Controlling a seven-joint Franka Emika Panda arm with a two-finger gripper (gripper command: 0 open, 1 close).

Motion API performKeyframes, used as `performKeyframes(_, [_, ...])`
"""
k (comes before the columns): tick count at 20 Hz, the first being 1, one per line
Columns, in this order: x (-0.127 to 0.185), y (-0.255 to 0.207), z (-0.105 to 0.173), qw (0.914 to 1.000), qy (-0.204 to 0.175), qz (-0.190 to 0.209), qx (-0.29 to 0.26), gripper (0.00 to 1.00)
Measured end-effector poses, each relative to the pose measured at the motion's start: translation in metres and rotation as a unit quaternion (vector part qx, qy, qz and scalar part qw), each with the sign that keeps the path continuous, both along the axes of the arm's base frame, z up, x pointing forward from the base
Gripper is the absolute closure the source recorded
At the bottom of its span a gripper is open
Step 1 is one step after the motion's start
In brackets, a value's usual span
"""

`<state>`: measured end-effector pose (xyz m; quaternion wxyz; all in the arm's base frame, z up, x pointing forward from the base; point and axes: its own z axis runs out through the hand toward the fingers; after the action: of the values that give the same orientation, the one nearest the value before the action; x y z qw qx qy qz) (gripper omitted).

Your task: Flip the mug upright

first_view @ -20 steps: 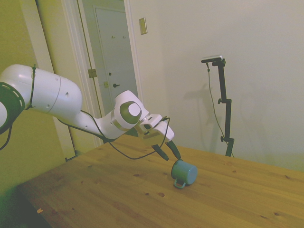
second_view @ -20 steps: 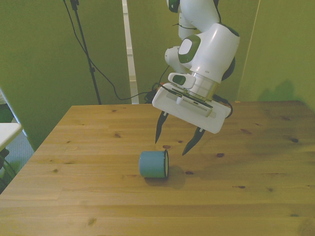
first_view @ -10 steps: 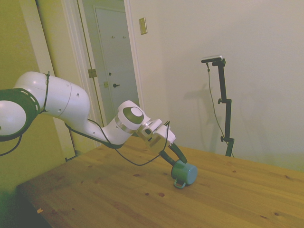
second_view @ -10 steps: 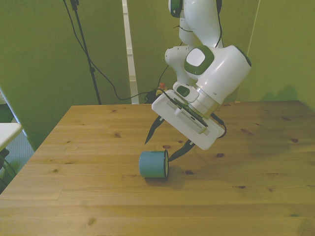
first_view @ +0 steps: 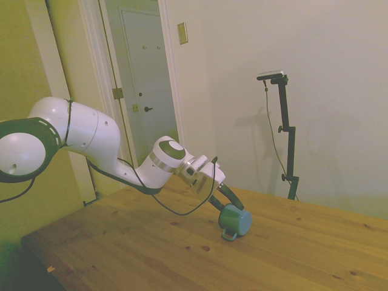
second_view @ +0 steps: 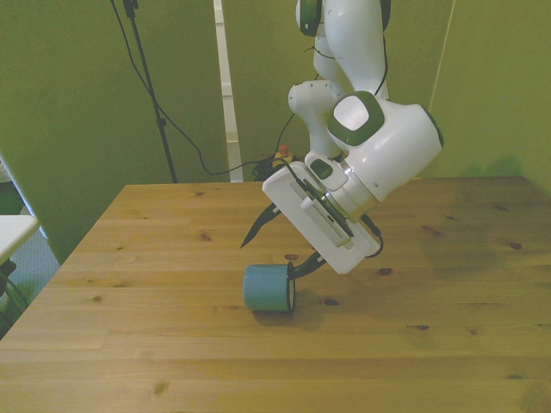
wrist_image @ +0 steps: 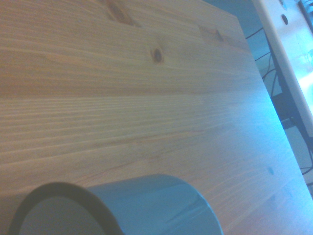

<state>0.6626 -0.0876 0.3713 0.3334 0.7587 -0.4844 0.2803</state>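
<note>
The mug [second_view: 268, 288] lies on its side on the wooden surface [second_view: 129, 344], about in the middle of it. It is a small teal-blue mug. In the front view its closed bottom faces the front view's left and its open mouth faces the front view's right. In the side view a thin loop handle sticks out low down, by the wood. The wrist view shows the mug [wrist_image: 146, 205] from very close, with its dark round rim and blue wall lying on the wood.

The hand [second_view: 274, 249] is right over the mug, tilted over to one side. Its two black fingers are spread wide apart and hold nothing. One finger [second_view: 255, 232] points out to the front view's left, up above the mug and a little behind it, and does not touch it. The other finger [second_view: 303, 268] comes down right by the mug's open end. It looks as if it touches the rim there, but I cannot tell for sure. In the side view the hand [first_view: 225, 199] sits just above the mug [first_view: 234, 220], with its dark fingertips at the mug's top edge.

The white arm [first_view: 109, 145] leans down low over the surface to reach the mug. Behind it are a pale door [first_view: 142, 79] and a plain wall [first_view: 327, 73].
</note>
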Motion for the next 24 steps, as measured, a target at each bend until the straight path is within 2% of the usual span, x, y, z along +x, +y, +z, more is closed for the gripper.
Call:
performKeyframes(14, [0.003, -0.006, -0.002, 0.9999, 0.002, -0.01, -0.006, 1.0])
performKeyframes(24, [0.002, -0.02, -0.016, 0.9997, 0.013, -0.021, -0.006, 1.0])
